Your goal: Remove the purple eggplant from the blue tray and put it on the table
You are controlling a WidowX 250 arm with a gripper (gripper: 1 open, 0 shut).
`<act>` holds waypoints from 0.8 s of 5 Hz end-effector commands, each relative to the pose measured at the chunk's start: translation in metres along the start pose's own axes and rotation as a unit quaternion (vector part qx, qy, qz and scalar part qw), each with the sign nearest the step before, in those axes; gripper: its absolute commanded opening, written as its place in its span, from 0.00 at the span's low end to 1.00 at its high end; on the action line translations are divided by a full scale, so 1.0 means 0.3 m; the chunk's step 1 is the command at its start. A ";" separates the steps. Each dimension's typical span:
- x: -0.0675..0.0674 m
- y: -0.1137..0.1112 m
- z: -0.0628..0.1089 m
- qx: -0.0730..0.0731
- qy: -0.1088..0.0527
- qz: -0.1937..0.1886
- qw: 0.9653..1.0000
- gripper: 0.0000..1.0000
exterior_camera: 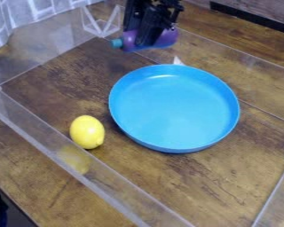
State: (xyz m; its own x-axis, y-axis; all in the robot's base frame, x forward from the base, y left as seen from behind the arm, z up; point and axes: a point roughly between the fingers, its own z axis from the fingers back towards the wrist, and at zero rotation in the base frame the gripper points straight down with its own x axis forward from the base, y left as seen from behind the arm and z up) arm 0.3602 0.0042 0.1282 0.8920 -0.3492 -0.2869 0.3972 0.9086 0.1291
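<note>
A yellow lemon (88, 132) lies lower left on the dark brown wooden plank table (61, 84). The round bright blue plastic tray (174, 107) sits centre-right. Top centre, the black gripper (148, 35) pinches the small purple eggplant (149, 39), held beyond the tray's rim.

Purple eggplant (148, 39) aloft beyond blue tray (174, 108)

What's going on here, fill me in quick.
A single robot arm has its claw shut on the purple eggplant and holds it in the air beyond the far rim of the blue tray, over the table. The tray has nothing in it now. The eggplant is out but not yet set down. A yellow lemon sits on the wood to the tray's left, untouched.
</note>
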 end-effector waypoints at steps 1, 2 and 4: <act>-0.008 0.034 0.049 0.012 -0.026 0.013 1.000 0.00; -0.008 0.033 0.030 0.013 -0.021 0.012 1.000 0.00; -0.003 0.047 -0.009 0.015 -0.008 0.013 1.000 0.00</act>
State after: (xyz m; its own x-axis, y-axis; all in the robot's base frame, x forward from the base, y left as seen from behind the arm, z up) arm 0.3635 0.0086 0.1122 0.8841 -0.3510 -0.3085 0.4088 0.9008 0.1465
